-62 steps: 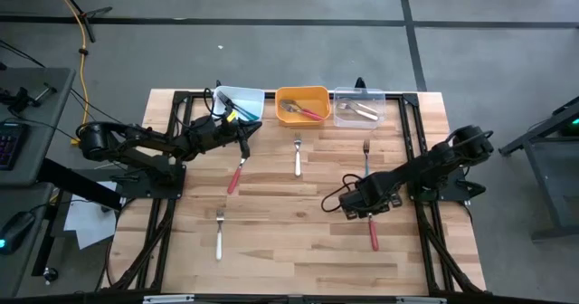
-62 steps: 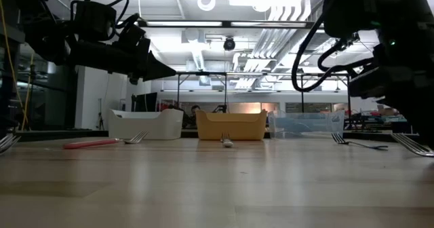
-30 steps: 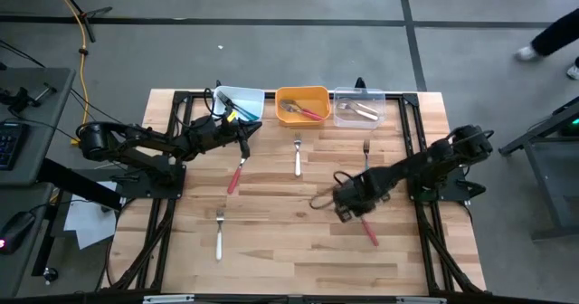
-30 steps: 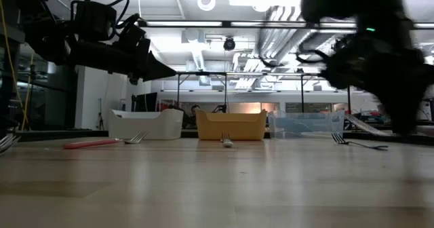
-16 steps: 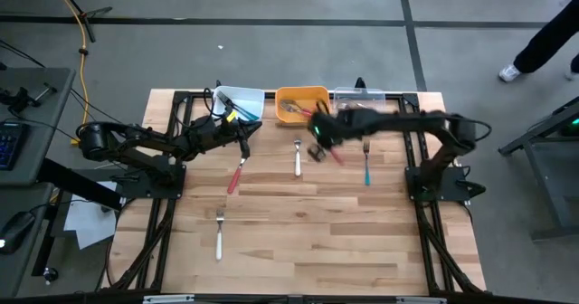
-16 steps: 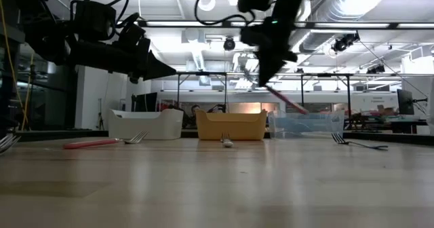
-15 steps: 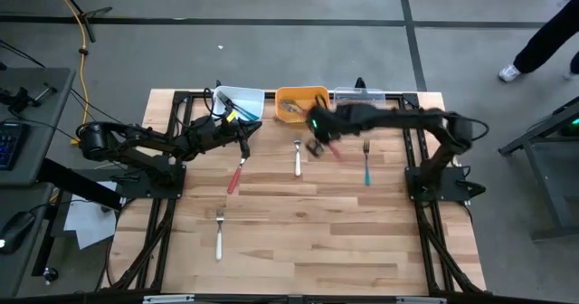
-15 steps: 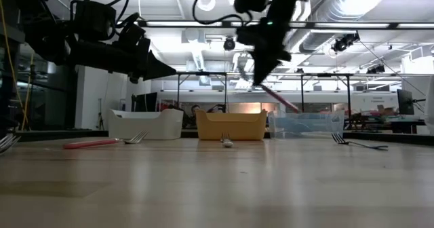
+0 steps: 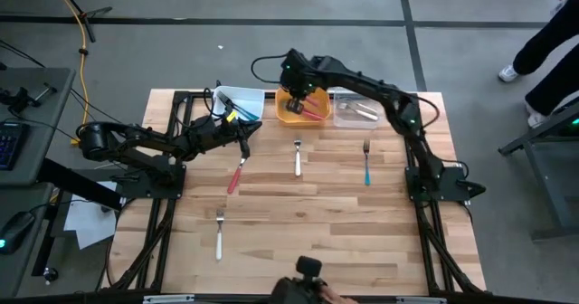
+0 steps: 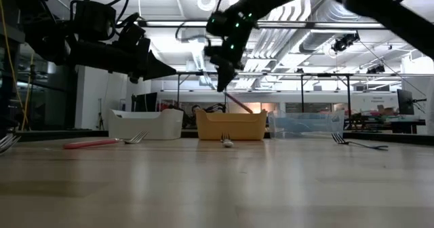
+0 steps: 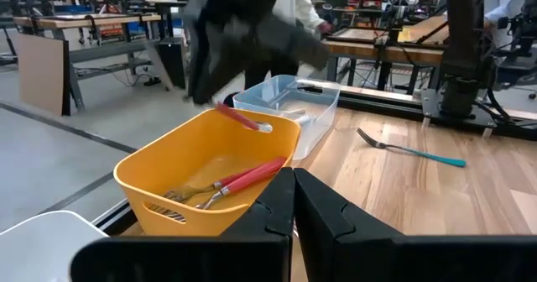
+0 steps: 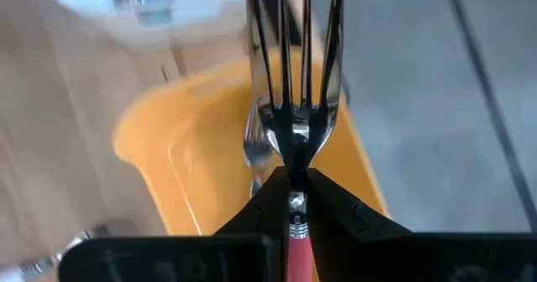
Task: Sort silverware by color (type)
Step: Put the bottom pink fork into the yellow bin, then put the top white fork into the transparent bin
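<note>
My right gripper (image 9: 294,103) hangs over the orange bin (image 9: 317,94), shut on a red-handled fork (image 12: 294,106). The bin holds other red-handled forks (image 11: 239,180). On the table lie a red fork (image 9: 235,174), a white fork (image 9: 297,156), a blue fork (image 9: 366,165) and another white fork (image 9: 219,233). My left gripper (image 9: 242,134) waits shut above the table near the white bin (image 9: 240,98), holding nothing. My right gripper pinches the red fork between its two fingers where the metal neck meets the red handle (image 12: 294,205). The tines (image 12: 294,39) stick out past the fingertips. The fork is lifted clear, and its handle (image 10: 241,103) slants down toward the orange bin.
A clear bin (image 9: 359,108) with a silver fork stands right of the orange one. The black frame rails (image 9: 181,123) run along both table sides. A hand with a dark object (image 9: 308,290) shows at the near edge. A person (image 9: 552,42) stands beyond the far right corner.
My right gripper has lifted the red fork off the table's near right part. It has swung up and toward the far edge, and now hangs over the orange bin. A hand with a dark object has come in at the near edge.
</note>
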You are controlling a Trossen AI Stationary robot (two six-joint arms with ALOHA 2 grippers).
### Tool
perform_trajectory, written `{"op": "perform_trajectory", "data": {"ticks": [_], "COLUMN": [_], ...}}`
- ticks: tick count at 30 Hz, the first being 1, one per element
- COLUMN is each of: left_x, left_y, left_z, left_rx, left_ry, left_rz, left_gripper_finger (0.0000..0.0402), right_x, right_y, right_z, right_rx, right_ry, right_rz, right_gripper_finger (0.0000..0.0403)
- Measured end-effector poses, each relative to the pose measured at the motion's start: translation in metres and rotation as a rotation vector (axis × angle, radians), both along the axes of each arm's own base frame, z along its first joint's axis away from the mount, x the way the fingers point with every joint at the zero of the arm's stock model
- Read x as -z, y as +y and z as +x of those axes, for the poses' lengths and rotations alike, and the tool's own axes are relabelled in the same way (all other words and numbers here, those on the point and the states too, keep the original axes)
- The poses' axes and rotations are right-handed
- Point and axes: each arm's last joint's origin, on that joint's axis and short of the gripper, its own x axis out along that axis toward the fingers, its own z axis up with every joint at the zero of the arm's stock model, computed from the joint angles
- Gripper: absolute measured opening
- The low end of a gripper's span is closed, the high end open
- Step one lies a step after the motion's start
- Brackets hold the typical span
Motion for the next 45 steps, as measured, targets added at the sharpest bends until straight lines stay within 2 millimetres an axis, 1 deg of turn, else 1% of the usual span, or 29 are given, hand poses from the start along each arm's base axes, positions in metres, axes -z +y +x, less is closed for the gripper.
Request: {"op": "perform_trajectory", "data": {"ticks": [5,8,13,21,29,33,35,37,39,41,43,45], "left_x": [0.000,0.000,0.000,0.000,0.000,0.000,0.000,0.000,0.001,0.001,0.001,0.001], "left_y": [0.000,0.000,0.000,0.000,0.000,0.000,0.000,0.000,0.000,0.000,0.000,0.000], "left_z": [0.000,0.000,0.000,0.000,0.000,0.000,0.000,0.000,0.000,0.000,0.000,0.000], "left_rx": [0.000,0.000,0.000,0.000,0.000,0.000,0.000,0.000,0.000,0.000,0.001,0.001], "left_ry": [0.002,0.002,0.004,0.004,0.004,0.004,0.004,0.005,0.006,0.009,0.015,0.016], "left_rz": [0.000,0.001,0.000,0.000,0.000,0.000,0.000,0.000,-0.001,0.002,0.013,0.013], "left_gripper_finger": [0.0000,0.0000,0.0000,0.0000,0.0000,0.0000,0.0000,0.0000,0.0000,0.0000,0.0000,0.0000], "right_x": [0.025,0.037,0.050,0.054,0.054,0.045,0.038,0.032,0.026,0.024,0.026,0.034], "right_y": [-0.010,-0.016,-0.021,-0.023,-0.023,-0.022,-0.021,-0.020,-0.016,-0.013,-0.009,-0.005], "right_z": [0.007,0.010,0.008,0.006,0.007,0.008,0.007,0.006,0.005,0.005,0.007,0.009], "right_rx": [-0.009,-0.002,0.008,0.031,0.032,0.032,0.034,0.032,0.021,0.019,0.008,0.016], "right_ry": [0.104,0.124,0.158,0.160,0.154,0.143,0.146,0.145,0.136,0.104,0.080,0.058], "right_rz": [0.053,0.066,0.088,0.098,0.095,0.089,0.087,0.078,0.062,0.061,0.066,0.073], "right_gripper_finger": [0.0021,0.0021,0.0021,0.0026,0.0081,0.0097,0.0094,0.0083,0.0062,0.0034,0.0009,0.0008]}}
